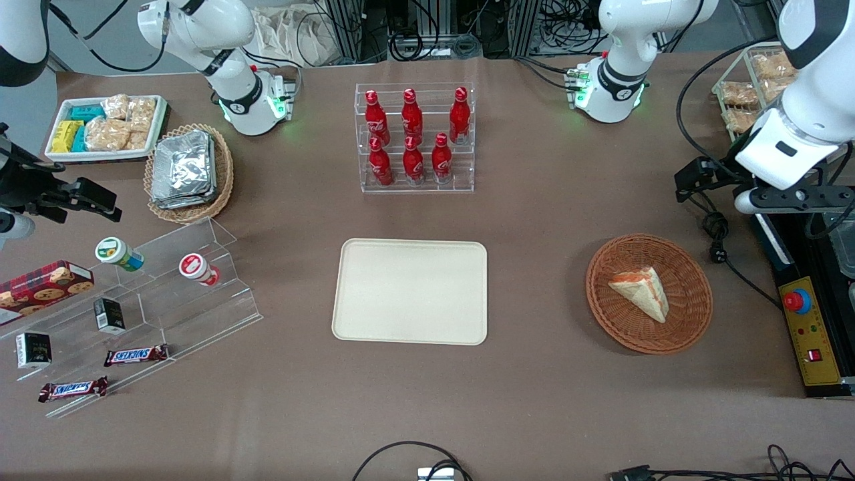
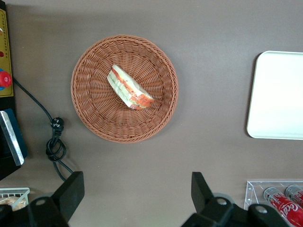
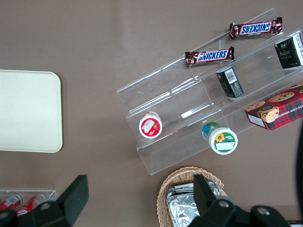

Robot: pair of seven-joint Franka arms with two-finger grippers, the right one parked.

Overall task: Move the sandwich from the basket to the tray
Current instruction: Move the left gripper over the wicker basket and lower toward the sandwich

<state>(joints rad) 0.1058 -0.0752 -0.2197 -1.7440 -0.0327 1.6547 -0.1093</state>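
Note:
The sandwich (image 1: 641, 292), a wrapped white-bread wedge with red-orange and green filling, lies in the round reddish-brown wicker basket (image 1: 688, 321) toward the working arm's end of the table. The cream-beige tray (image 1: 409, 291) lies empty at mid-table, beside the basket. My left gripper (image 1: 791, 199) hangs above the table, farther from the front camera than the basket and apart from it. In the left wrist view the gripper (image 2: 136, 191) is open and empty over bare table, with the sandwich (image 2: 129, 88), the basket (image 2: 94, 118) and a corner of the tray (image 2: 279, 94) in sight.
A clear rack of red bottles (image 1: 414, 140) stands farther back than the tray. A control box with a red button (image 1: 805, 321) and a coiled cable (image 1: 718, 247) lie beside the basket. A stepped clear stand with snacks (image 1: 133, 300) and a tan basket of foil packs (image 1: 189, 170) sit at the parked arm's end.

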